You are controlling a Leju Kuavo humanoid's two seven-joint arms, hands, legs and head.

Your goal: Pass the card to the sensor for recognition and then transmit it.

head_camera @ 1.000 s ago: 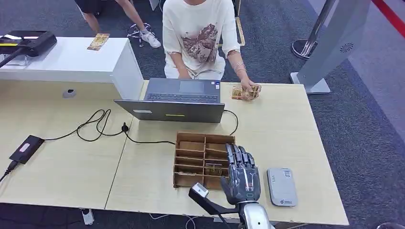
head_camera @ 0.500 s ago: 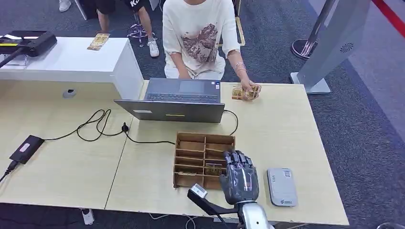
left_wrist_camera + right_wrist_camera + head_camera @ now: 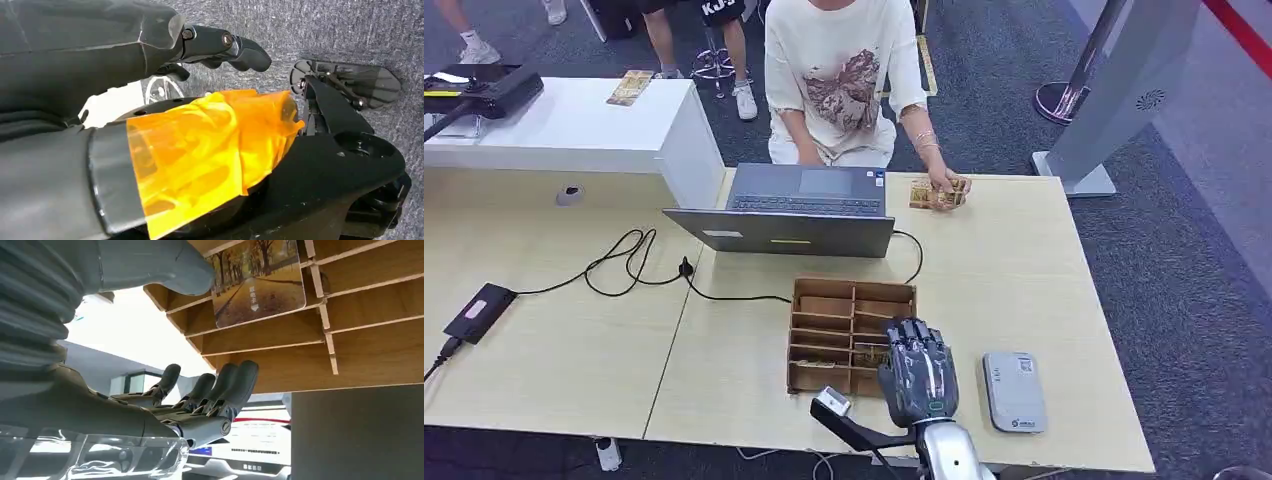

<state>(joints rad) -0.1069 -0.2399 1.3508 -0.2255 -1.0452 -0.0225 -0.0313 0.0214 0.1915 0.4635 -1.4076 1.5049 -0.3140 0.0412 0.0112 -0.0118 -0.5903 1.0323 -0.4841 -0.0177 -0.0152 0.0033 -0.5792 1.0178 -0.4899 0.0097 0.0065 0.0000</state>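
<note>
One right robot hand (image 3: 916, 372), fingers apart and empty, has drawn back over the wooden divider box (image 3: 844, 335), nearing the scenic card (image 3: 257, 282).

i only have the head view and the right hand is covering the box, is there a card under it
Observer: Yes. In the right wrist view a card printed with an autumn tree avenue stands in one slot of the wooden box.
Operator: is the hand holding it
Observer: No. The right hand has its thumb by the card's edge. Its fingers are stretched out apart from the card, holding nothing.
Operator: wheres the left hand
Observer: The left wrist view shows the left hand over grey carpet. It is open.
</note>
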